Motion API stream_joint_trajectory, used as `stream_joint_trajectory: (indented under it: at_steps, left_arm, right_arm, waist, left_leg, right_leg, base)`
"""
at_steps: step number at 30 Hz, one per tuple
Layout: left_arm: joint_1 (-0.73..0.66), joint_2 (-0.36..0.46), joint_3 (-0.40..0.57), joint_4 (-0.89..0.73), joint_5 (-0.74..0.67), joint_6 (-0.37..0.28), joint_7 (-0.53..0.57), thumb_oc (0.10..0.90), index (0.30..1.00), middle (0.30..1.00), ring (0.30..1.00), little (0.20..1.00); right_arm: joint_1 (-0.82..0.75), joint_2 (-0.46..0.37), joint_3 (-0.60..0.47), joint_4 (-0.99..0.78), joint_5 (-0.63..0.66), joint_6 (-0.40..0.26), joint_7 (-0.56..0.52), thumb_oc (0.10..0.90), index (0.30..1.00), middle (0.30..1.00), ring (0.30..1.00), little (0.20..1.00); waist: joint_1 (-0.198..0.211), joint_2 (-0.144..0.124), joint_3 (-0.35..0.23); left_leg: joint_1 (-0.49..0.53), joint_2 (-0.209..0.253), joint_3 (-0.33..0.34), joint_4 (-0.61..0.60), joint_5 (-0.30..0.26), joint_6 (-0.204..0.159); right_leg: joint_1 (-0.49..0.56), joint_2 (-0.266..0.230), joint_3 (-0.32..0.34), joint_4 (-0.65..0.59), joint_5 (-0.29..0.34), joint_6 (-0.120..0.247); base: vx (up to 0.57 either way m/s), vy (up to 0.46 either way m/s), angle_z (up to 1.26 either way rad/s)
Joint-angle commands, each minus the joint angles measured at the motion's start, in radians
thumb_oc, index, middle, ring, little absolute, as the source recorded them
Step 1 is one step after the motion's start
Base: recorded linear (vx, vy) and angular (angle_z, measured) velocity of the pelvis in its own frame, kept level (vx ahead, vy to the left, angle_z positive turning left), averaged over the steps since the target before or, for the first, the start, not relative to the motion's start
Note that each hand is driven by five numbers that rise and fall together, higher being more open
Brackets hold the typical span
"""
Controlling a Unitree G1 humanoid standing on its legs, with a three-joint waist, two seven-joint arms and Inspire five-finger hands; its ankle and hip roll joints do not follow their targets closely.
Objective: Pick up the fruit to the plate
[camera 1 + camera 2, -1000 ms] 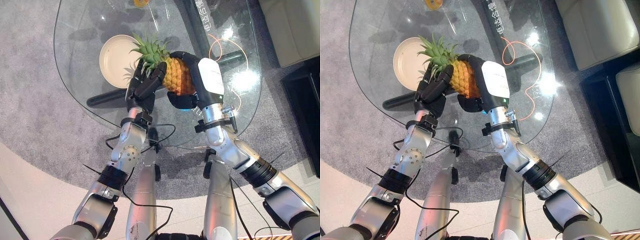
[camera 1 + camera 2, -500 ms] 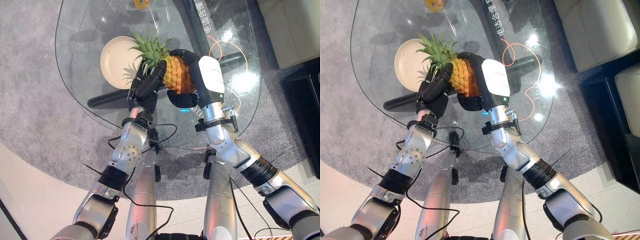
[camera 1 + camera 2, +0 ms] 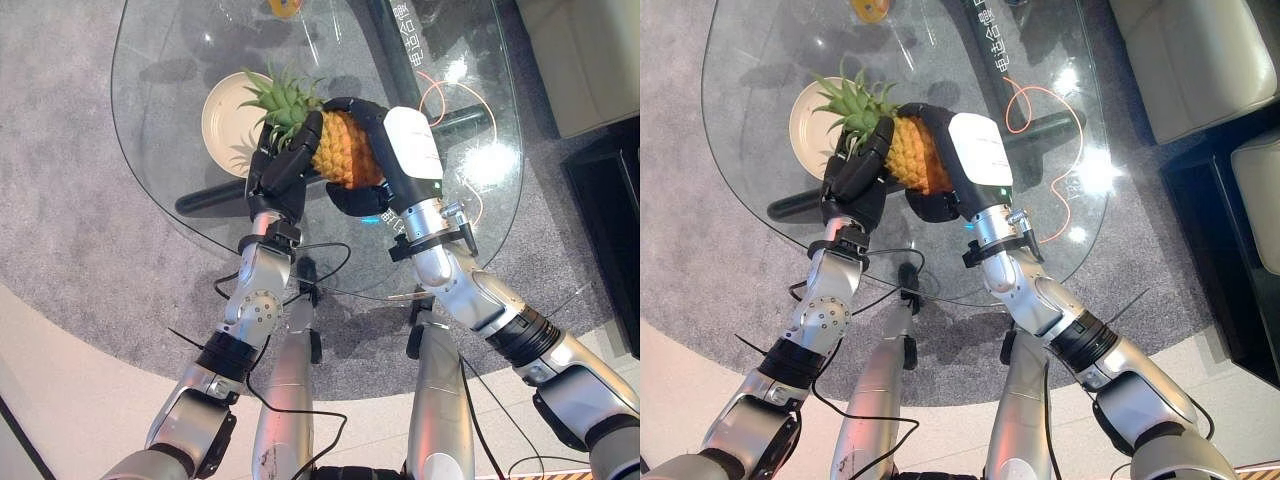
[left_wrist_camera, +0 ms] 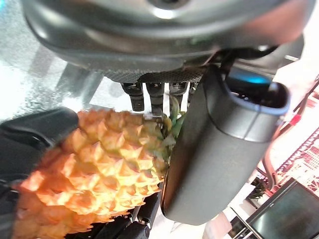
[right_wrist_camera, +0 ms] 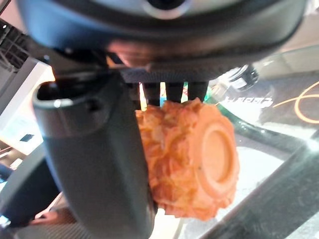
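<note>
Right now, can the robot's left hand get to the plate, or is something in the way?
Probably yes. The left hand is close beside the plate, with nothing between them, and it is open around the pineapple's crown, while the right hand alone holds the pineapple.

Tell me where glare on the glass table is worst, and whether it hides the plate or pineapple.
Both eye views: bright glare spots sit on the glass table to the right, away from the plate and pineapple, which stay readable. Left wrist view: the glass is washed out beside the left hand; right wrist view: the right hand is backlit.
</note>
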Motion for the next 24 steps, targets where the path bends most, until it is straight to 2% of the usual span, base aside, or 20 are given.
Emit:
stream_joint_trajectory:
  at_steps: [1,6,11,13,14,16,24]
  left_arm:
    - [-0.124,0.007,-0.008,-0.134,0.048,-0.103,-0.050,0.800,0.900,0.900,0.900,0.900]
    - [-0.119,0.008,0.006,-0.148,0.080,-0.158,-0.019,0.800,0.900,0.900,0.900,0.900]
    - [-0.123,0.008,0.015,-0.152,0.085,-0.170,-0.029,0.800,0.900,0.900,0.900,0.900]
    - [-0.120,0.008,0.014,-0.155,0.088,-0.197,-0.053,0.800,0.900,0.900,0.900,0.900]
    - [-0.118,0.009,0.014,-0.158,0.093,-0.217,-0.079,0.751,0.858,0.858,0.858,0.851]
    - [-0.113,0.010,0.014,-0.163,0.072,-0.245,-0.158,0.100,0.300,0.300,0.300,0.200]
    - [-0.124,0.010,0.026,-0.144,0.111,-0.312,-0.123,0.100,0.300,0.300,0.300,0.200]
  right_arm:
    - [-0.175,0.024,0.017,-0.192,-0.059,-0.158,-0.008,0.100,0.300,0.300,0.300,0.200]
    - [-0.165,0.017,0.015,-0.185,-0.065,-0.169,-0.004,0.100,0.300,0.300,0.300,0.200]
    - [-0.170,0.011,0.016,-0.180,-0.061,-0.184,0.010,0.100,0.300,0.300,0.300,0.200]
    - [-0.165,0.010,0.020,-0.185,-0.057,-0.181,0.009,0.100,0.300,0.300,0.300,0.200]
    - [-0.162,0.006,0.020,-0.185,-0.055,-0.186,0.006,0.100,0.300,0.300,0.300,0.200]
    - [-0.156,0.003,0.015,-0.190,-0.052,-0.187,0.006,0.100,0.300,0.300,0.300,0.200]
    - [-0.152,0.009,0.011,-0.178,-0.045,-0.194,-0.005,0.100,0.300,0.300,0.300,0.200]
  waist:
    - [0.014,-0.033,-0.023]
    - [0.015,-0.038,-0.023]
    - [0.017,-0.039,-0.023]
    - [0.016,-0.040,-0.023]
    - [0.016,-0.040,-0.023]
    - [0.015,-0.041,-0.023]
    - [0.012,-0.045,-0.023]
  left_leg:
    - [0.028,-0.072,0.048,0.041,-0.114,0.025]
    - [0.030,-0.074,0.044,0.043,-0.121,0.024]
    - [0.018,-0.075,0.041,0.046,-0.115,0.023]
    - [0.026,-0.076,0.041,0.044,-0.121,0.023]
    - [0.026,-0.076,0.041,0.044,-0.121,0.022]
    - [0.024,-0.075,0.041,0.046,-0.122,0.022]
    - [0.021,-0.072,0.041,0.050,-0.126,0.020]
  right_leg:
    - [0.081,0.031,-0.095,-0.222,0.119,-0.012]
    - [0.084,0.031,-0.096,-0.219,0.110,-0.010]
    - [0.076,0.033,-0.097,-0.220,0.117,-0.012]
    - [0.082,0.033,-0.095,-0.218,0.110,-0.011]
    - [0.081,0.033,-0.096,-0.219,0.110,-0.011]
    - [0.080,0.034,-0.095,-0.217,0.110,-0.011]
    - [0.074,0.034,-0.091,-0.211,0.106,-0.012]
  base:
    - [0.00,0.000,0.00]
    - [0.00,0.000,0.00]
    - [0.00,0.000,0.01]
    - [0.00,0.000,0.00]
    - [0.00,0.000,0.00]
    - [0.00,0.000,0.00]
    - [0.00,0.000,0.00]
